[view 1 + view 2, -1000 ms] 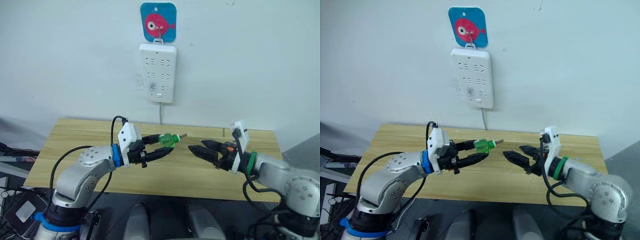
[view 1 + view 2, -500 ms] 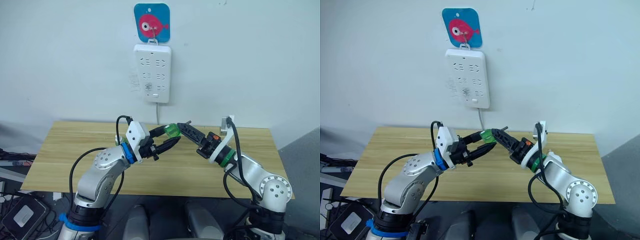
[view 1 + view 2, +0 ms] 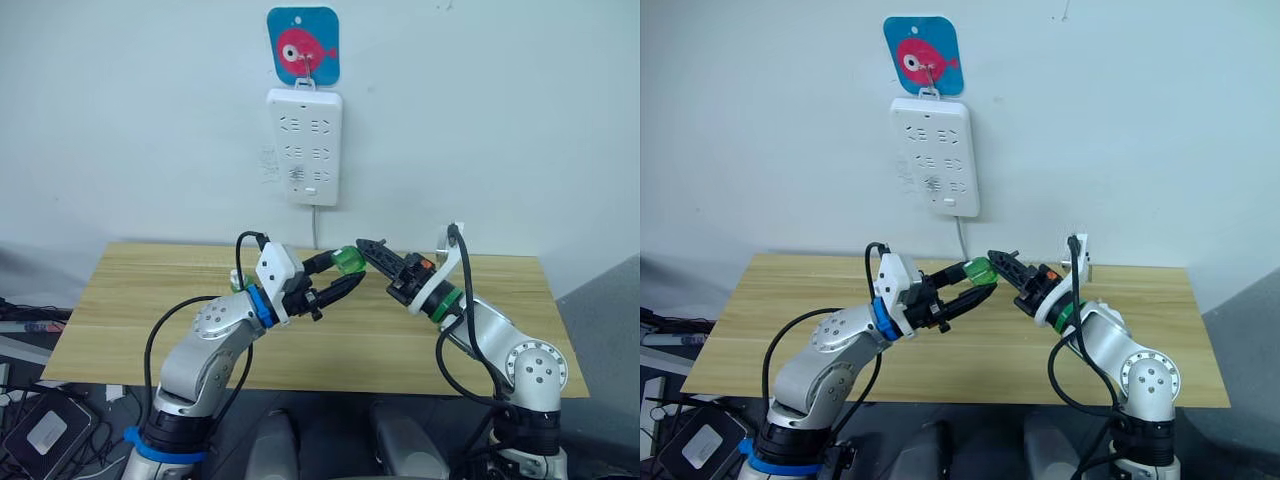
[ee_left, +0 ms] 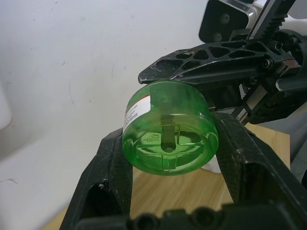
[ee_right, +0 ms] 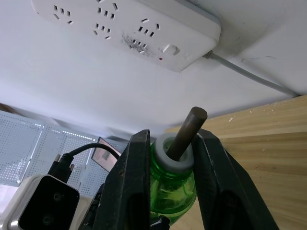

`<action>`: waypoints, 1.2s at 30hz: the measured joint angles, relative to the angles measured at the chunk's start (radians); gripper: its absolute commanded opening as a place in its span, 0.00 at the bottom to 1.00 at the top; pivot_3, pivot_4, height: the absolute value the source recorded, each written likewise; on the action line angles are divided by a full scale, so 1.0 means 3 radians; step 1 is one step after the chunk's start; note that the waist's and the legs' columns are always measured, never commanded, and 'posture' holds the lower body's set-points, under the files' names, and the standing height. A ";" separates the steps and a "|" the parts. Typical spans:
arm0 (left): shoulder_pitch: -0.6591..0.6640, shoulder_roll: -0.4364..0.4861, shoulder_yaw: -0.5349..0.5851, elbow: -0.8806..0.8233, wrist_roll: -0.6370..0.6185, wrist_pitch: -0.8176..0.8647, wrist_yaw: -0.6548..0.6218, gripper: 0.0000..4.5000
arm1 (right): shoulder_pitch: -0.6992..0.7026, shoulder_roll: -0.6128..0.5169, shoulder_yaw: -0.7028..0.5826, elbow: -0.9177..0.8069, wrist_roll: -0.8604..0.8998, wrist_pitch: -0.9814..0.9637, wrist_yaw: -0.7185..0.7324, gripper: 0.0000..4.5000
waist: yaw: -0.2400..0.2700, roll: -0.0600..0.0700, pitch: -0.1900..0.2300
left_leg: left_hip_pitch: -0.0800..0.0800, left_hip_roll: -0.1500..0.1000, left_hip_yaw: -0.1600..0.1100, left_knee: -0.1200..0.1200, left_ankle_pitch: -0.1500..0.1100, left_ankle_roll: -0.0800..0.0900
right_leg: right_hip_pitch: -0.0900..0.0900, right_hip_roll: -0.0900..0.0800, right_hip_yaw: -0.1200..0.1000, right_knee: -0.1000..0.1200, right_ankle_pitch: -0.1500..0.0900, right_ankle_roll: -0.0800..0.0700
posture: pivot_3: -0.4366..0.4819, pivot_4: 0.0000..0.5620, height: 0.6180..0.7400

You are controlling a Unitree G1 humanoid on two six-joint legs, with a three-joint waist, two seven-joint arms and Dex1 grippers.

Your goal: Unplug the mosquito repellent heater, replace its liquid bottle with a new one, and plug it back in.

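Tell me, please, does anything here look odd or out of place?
Yes. The green bottle is held in the air on its side, not upright, with its dark wick bare. Both the left gripper and the right gripper clamp it at once. The power strip on the wall has nothing plugged in.

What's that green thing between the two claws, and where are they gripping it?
A small green bottle. The left gripper clamps its round body near the base; the right gripper closes on its neck, below the dark wick.
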 measured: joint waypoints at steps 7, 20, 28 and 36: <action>0.0020 0.0007 0.0005 -0.0033 -0.0018 0.0019 0.0025 0.80 | 0.0005 -0.0134 0.0059 0.0069 0.0301 -0.0060 -0.0071 0.18 | 0.0001 0.0000 0.0000 | 0.0000 0.0000 0.0000 0.0000 0.0000 0.0000 | 0.0000 0.0000 0.0001 0.0000 0.0000 0.0000 | 0.35 0.31 1.00; 0.0453 0.1043 0.0163 -0.0168 -0.0074 0.0643 -0.0250 1.00 | 0.0194 -0.1315 0.1311 0.0747 -0.2812 -0.1651 0.1142 0.18 | 0.0011 0.0000 0.0000 | 0.0005 0.0003 0.0002 -0.0004 0.0000 0.0000 | -0.0003 0.0001 0.0000 -0.0001 -0.0008 0.0013 | 0.39 0.33 1.00; 0.0464 0.1060 0.0159 -0.0429 -0.0191 0.0955 -0.0142 1.00 | -0.0227 -0.0779 0.1350 0.2342 -0.4147 -0.3211 0.1281 0.18 | 0.0040 0.0000 0.0000 | 0.0005 0.0000 0.0004 0.0002 0.0001 -0.0001 | 0.0002 -0.0003 0.0001 0.0000 0.0002 0.0000 | 0.41 0.34 1.00; 0.0488 0.0752 0.0040 -0.0463 0.0084 0.0414 -0.0022 1.00 | -0.0503 -0.0595 0.1211 0.3448 -0.4657 -0.3862 0.1278 0.18 | 0.0106 0.0000 0.0000 | 0.0006 -0.0001 0.0002 -0.0001 0.0001 -0.0002 | 0.0002 -0.0006 -0.0003 0.0002 0.0005 -0.0005 | 0.42 0.35 1.00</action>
